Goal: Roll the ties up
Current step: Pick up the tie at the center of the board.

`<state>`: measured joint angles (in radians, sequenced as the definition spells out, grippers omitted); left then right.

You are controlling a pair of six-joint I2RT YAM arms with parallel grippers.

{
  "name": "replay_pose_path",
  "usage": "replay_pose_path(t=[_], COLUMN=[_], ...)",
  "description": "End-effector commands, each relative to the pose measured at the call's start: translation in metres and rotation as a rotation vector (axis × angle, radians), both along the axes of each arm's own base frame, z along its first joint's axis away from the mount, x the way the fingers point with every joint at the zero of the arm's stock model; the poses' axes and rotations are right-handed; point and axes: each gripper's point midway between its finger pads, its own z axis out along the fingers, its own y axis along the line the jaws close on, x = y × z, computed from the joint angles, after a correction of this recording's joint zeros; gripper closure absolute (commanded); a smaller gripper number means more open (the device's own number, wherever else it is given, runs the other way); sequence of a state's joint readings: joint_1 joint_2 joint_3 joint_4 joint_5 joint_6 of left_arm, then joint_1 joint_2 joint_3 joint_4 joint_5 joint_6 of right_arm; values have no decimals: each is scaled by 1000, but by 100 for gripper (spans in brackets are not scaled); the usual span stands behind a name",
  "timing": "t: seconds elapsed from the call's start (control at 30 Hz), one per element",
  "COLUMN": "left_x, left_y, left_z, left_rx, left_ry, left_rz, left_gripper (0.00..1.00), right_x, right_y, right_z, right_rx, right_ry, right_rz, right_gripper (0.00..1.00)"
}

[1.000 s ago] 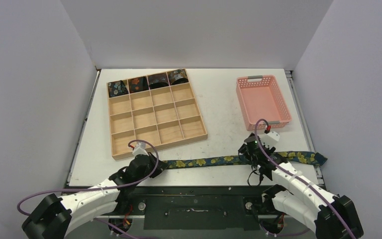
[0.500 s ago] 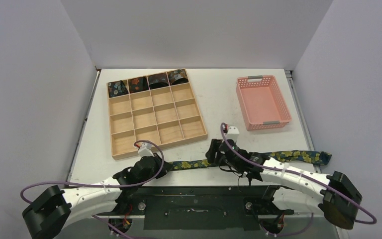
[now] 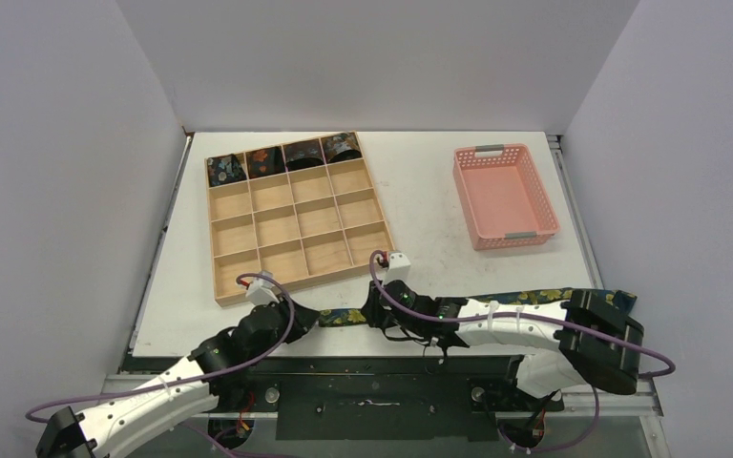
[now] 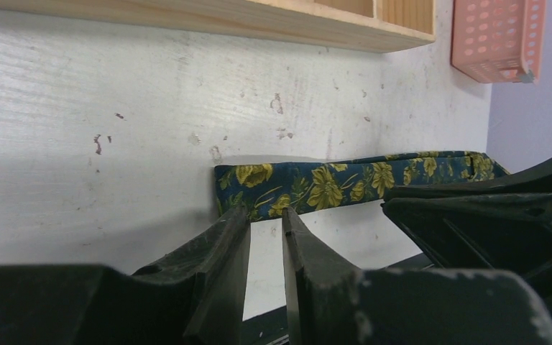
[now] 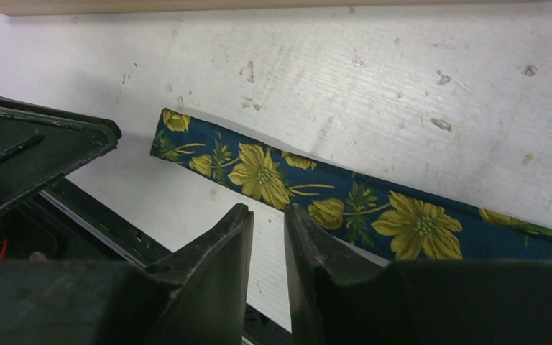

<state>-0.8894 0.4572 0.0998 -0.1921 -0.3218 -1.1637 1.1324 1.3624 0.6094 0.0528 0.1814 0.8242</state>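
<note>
A long navy tie with yellow flowers lies flat along the table's front edge, its narrow end pointing left. My left gripper sits low just in front of that end, jaws a narrow gap apart with bare table between them. My right gripper hovers close beside it over the tie, a little right of the end, jaws also narrowly apart and holding nothing. From above, the left gripper and the right gripper nearly meet. Several rolled ties fill the back row of the wooden tray.
The wooden compartment tray stands at the back left, its front rim close behind both grippers. An empty pink basket sits at the back right. The right forearm lies over the tie's middle stretch. The table's front edge runs right below the tie.
My right arm has swept left along the tie to its left end, its jaws narrowing. My left gripper's jaws have parted slightly off the tie's end.
</note>
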Motion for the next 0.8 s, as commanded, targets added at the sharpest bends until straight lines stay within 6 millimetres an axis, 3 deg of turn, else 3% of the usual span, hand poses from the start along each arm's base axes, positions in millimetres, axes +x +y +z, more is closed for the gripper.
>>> replay_pose_path(t=[0.0,0.17,0.33,0.4,0.53,0.77], left_x=[7,11,10,10,12,14], left_y=[0,3,11,14,16,7], left_z=[7,2,-2,-2,-1,-7], left_rx=[41,136,186,190,193,156], left_ry=[-3,29,44,40,27,37], left_rz=[1,-3,8,13,9,-46], left_gripper=[79,78,44,38,39,54], right_x=[11,11,8,8,8,7], right_y=[25,22,10,5,-4,-13], right_z=[16,-17,-42,-47,-54,-59], right_rx=[60,-41,-126,-148,-176,-185], right_ry=[-51,-16,19,24,30,39], right_rz=[16,30,15,3,-10,-20], right_gripper=[81,85,87,87,88,88])
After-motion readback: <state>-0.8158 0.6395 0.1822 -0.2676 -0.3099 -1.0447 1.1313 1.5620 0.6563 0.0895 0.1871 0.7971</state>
